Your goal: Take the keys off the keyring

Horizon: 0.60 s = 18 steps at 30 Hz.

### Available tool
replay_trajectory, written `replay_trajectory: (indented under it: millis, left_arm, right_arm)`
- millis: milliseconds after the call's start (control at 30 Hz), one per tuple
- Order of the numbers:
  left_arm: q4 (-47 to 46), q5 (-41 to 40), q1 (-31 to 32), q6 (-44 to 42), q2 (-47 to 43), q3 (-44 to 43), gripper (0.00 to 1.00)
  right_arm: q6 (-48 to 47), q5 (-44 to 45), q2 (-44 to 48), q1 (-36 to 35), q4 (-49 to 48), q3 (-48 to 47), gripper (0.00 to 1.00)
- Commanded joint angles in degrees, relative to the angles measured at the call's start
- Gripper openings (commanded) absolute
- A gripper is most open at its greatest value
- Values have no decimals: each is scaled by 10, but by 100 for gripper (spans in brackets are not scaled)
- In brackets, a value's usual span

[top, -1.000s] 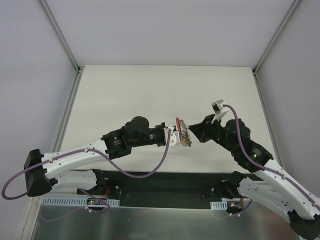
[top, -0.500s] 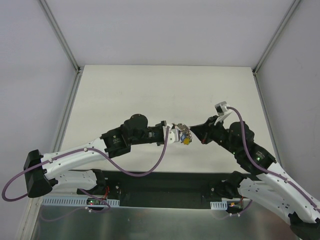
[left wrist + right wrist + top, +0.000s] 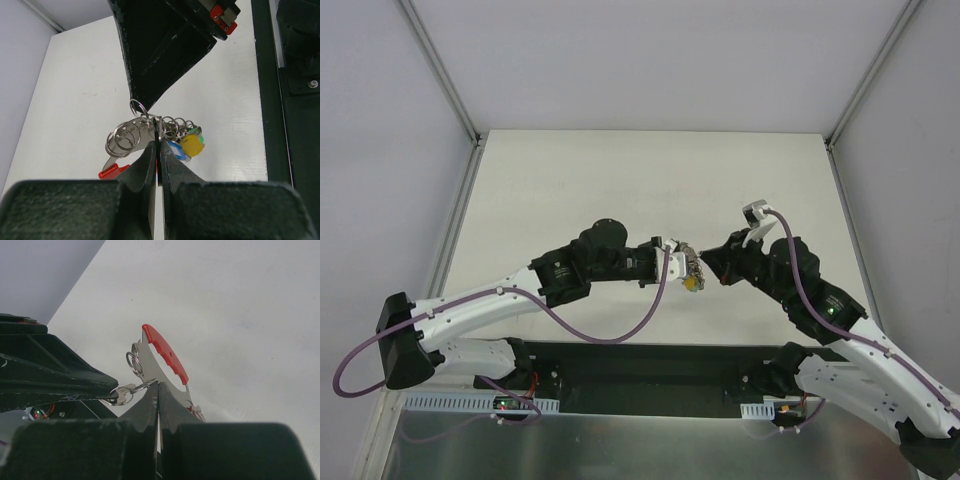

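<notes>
Robotics lab, boxed test cell: bare white table (image 3: 620,180) under the left claw (image 3: 680,263), blank grey panels (image 3: 650,60) on metal rails (image 3: 440,70) beyond it, black mount plate (image 3: 660,365) and purple cable (image 3: 595,342) behind it

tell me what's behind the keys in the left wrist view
Behind the keys is the right end effector, shut on the bunch's top, with table beyond. The left end effector covers the bunch's middle, so exactly what it pinches is hidden.

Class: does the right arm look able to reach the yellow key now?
Yes, it's close, but the right end effector is shut on the keyring; the yellow key hangs by the left end effector.
</notes>
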<state>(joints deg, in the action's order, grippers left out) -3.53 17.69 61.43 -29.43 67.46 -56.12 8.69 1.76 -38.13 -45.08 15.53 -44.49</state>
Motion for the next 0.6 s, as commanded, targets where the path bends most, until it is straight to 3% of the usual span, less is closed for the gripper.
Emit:
replay_trajectory:
  millis: [0, 567]
  left_arm:
    - [-6, 48, 1, 2, 6, -38, 0]
    - [-17, 59, -12, 24, 35, -67, 0]
  right_arm:
    - [-24, 53, -4, -4, -4, -36, 1]
    - [-44, 98, -18, -50, 9, -45, 0]
